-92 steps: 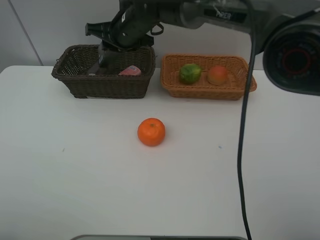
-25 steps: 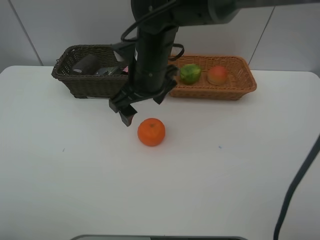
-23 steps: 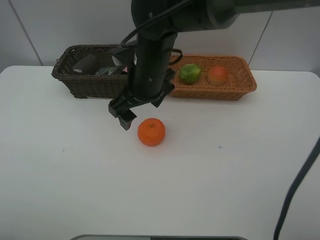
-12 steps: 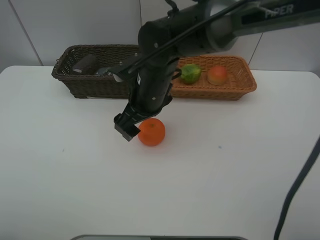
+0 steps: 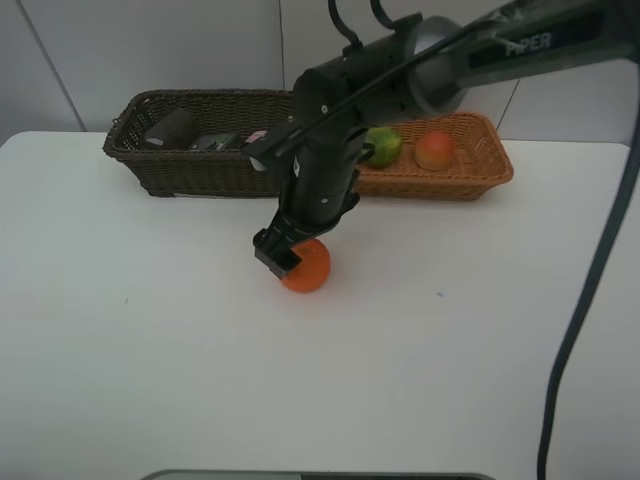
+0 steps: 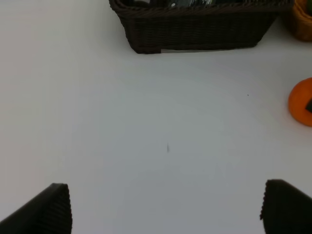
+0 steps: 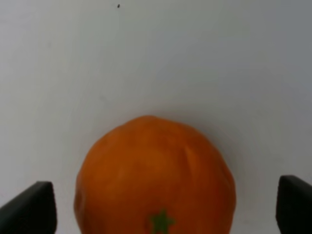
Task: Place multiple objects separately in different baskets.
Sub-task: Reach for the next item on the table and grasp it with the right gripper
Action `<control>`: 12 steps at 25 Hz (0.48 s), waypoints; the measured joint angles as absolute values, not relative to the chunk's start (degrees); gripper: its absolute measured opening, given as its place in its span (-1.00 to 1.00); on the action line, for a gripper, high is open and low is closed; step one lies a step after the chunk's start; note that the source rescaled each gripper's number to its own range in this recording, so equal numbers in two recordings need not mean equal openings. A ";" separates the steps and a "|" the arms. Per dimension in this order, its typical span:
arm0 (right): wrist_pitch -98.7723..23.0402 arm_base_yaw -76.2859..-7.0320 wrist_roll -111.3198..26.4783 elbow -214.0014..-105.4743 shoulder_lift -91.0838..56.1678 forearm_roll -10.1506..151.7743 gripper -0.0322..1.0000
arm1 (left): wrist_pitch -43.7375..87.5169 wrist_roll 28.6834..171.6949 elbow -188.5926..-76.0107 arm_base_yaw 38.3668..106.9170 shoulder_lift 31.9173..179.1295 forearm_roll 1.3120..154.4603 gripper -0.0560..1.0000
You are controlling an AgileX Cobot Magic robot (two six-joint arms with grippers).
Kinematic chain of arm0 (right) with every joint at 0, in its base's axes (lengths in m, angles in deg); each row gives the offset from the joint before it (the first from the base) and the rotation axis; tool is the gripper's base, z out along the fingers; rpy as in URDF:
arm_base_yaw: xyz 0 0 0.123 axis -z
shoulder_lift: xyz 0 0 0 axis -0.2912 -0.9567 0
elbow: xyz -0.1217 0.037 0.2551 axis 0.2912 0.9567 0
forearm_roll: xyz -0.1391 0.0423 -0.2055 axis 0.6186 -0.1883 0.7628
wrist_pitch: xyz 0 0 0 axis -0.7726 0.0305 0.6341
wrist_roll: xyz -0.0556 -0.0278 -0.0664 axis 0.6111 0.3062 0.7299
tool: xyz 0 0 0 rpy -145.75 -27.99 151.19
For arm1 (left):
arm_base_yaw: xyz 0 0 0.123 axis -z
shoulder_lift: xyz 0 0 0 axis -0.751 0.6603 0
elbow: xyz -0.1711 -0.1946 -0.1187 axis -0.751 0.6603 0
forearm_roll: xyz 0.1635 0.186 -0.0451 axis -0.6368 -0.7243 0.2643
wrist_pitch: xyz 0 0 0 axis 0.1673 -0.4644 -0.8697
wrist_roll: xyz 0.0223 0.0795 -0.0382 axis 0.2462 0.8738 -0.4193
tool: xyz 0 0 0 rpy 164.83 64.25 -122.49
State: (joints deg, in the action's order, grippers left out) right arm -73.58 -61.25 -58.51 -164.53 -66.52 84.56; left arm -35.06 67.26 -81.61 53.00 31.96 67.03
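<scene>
From the high camera, the right gripper (image 5: 292,252) has dropped from over the dark basket (image 5: 205,160) onto the orange (image 5: 308,268), the last object on the white table (image 5: 150,350); a pickup looks imminent. The left wrist view shows the left gripper (image 6: 165,207) spread wide over bare tabletop, the orange at frame edge. The right wrist view shows jaws apart, flanking the glossy, green-stemmed orange, not yet clamped.
</scene>
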 joint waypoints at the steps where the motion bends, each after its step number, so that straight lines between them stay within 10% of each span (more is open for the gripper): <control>1: -73.19 -61.25 -58.51 -164.53 -66.99 84.59 1.00 | -35.06 67.26 -81.61 53.00 31.96 67.03 0.94; 12: -71.75 -61.25 -58.51 -164.53 -70.78 84.54 1.00 | -35.06 67.26 -81.61 53.00 31.96 67.03 0.94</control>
State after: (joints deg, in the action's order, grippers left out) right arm -71.75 -61.25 -58.51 -164.53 -70.78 84.54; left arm -35.06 67.26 -81.61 53.00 31.96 67.03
